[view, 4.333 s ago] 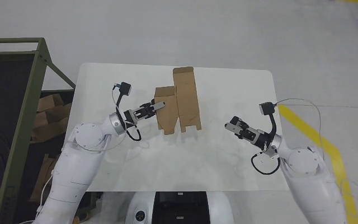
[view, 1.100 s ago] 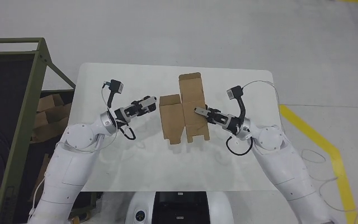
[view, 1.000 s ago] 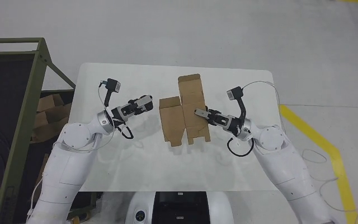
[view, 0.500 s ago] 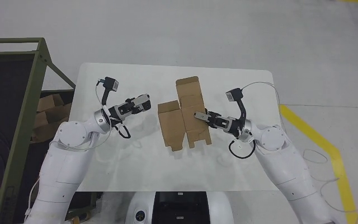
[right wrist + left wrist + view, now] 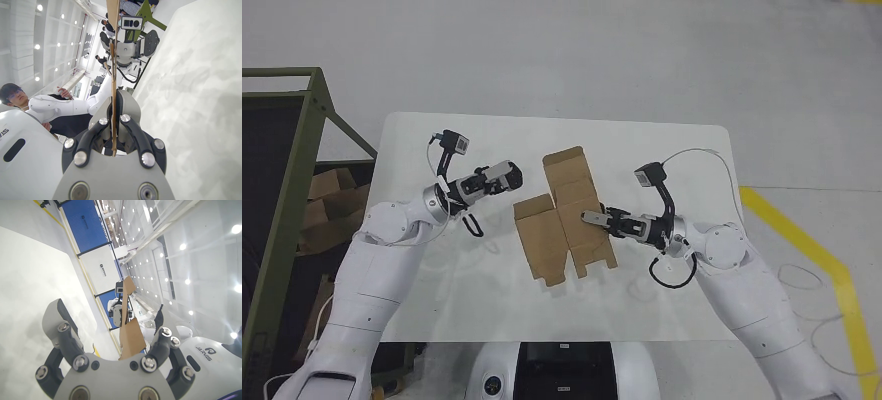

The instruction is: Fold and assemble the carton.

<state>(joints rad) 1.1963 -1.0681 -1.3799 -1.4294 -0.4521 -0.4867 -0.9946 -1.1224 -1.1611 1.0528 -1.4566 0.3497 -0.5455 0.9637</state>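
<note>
A little while ago the left gripper (image 5: 510,177) held the carton (image 5: 552,240) by its side, and the right arm was far off. Now they have swapped. The right gripper (image 5: 587,217) has come in and is pinched tight on the carton's edge on its own side. The left gripper has let go and pulled back. Its fingers (image 5: 64,317) are wide apart and hold nothing.

The carton has turned a bit and slid a little toward the left arm. It is over the middle of the white table (image 5: 442,290). It is still flat, with its flaps sticking out. From the wrist views we think the right gripper holds it up by its edge, off the table.

So we think the handover is done, but no folding has begun yet. The left gripper is near and free to push a flap.

Beside the table stands a green cart (image 5: 282,120) with cardboard pieces (image 5: 332,195) in it. It is right beside the left arm, but we think nothing blocks the arms.
</note>
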